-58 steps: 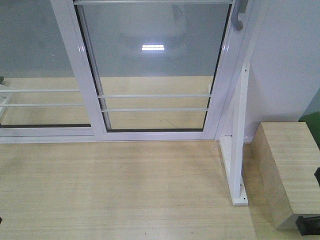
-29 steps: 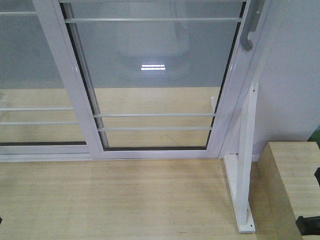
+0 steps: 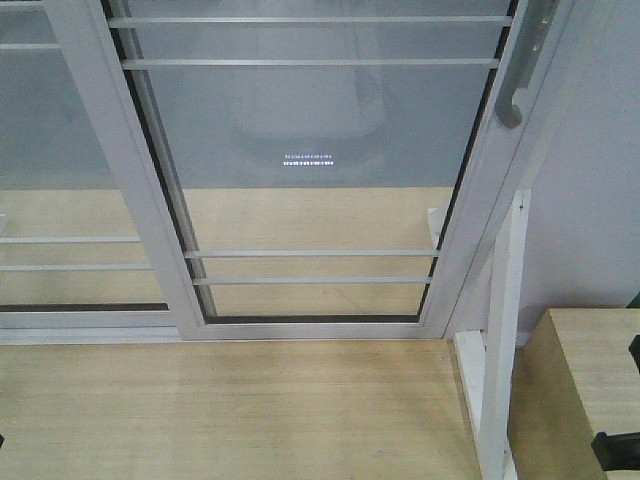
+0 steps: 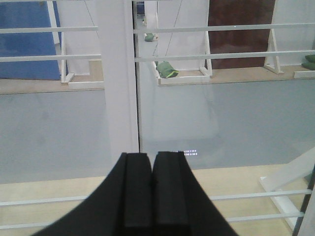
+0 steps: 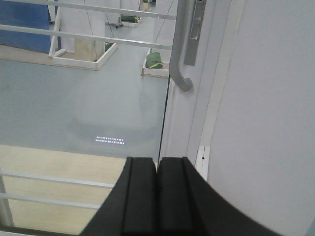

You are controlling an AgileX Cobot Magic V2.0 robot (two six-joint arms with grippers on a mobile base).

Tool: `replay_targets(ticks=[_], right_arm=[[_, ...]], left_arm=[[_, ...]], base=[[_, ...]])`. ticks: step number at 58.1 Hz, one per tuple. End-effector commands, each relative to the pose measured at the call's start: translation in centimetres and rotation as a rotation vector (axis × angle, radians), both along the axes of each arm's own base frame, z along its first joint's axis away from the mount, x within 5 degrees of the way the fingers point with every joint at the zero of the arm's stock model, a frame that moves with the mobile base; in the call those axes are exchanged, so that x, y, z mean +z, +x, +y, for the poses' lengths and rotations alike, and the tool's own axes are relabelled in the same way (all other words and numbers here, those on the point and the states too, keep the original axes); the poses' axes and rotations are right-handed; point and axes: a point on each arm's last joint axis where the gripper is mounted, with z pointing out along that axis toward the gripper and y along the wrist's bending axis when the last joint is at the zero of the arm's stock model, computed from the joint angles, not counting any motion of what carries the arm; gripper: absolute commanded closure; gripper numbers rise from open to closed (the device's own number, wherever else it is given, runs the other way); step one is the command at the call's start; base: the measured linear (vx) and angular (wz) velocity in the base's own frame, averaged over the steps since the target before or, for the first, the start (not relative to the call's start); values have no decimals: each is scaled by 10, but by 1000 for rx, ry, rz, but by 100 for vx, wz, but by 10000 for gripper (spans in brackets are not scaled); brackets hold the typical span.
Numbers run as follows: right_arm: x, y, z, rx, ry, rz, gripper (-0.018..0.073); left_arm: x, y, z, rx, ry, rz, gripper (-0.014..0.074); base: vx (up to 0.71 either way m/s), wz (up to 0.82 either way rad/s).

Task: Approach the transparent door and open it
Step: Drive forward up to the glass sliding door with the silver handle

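The transparent door (image 3: 310, 150) stands at 12 o'clock, its grey handle (image 3: 512, 108) at 1 on the right frame edge; open wooden floor (image 3: 230, 410) lies at 6, a white post (image 3: 504, 330) at 4. The left tool (image 4: 151, 196) and right tool (image 5: 157, 196) are both pressed closed, holding nothing.

1. The transparent door (image 3: 310, 150) fills more of the front-facing view, and its bottom rail (image 3: 310, 328) sits lower than a second ago.
2. More of the grey handle (image 3: 524, 70) shows, its curved end further down.
3. Two upper bars (image 3: 310, 20) have entered at the top.
4. The white post (image 3: 505, 330) has lost its foot past the bottom edge.
5. The wooden box (image 3: 590, 380) has slid toward the corner.
6. The light reflection (image 3: 308, 160) looks dimmer, though glare may account for that.
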Motion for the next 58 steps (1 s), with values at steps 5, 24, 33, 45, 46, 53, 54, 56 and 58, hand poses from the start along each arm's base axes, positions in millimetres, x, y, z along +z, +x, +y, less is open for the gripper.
replay_targets(ticks=[5,24,33,45,46,53,54,56,58], right_arm=[[4,0,-1,-13,-2,-83,559],[4,0,-1,-13,-2,-83,559],[4,0,-1,-13,-2,-83,559],[4,0,-1,-13,-2,-83,559],[4,0,-1,-13,-2,-83,559],[4,0,-1,-13,-2,-83,559],[4,0,-1,-13,-2,-83,559],[4,0,-1,-13,-2,-83,559],[4,0,-1,-13,-2,-83,559]], left_arm=[[-2,1,0,2,-16,-65,594],[-2,1,0,2,-16,-65,594],[-2,1,0,2,-16,-65,594],[-2,1,0,2,-16,-65,594],[-2,1,0,2,-16,-65,594],[-2,1,0,2,-16,-65,594],[-2,1,0,2,-16,-65,594],[-2,1,0,2,-16,-65,594],[-2,1,0,2,-16,-65,594]], base=[[9,1],[7,0],[5,0],[4,0],[4,0],[4,0],[4,0],[4,0],[4,0]])
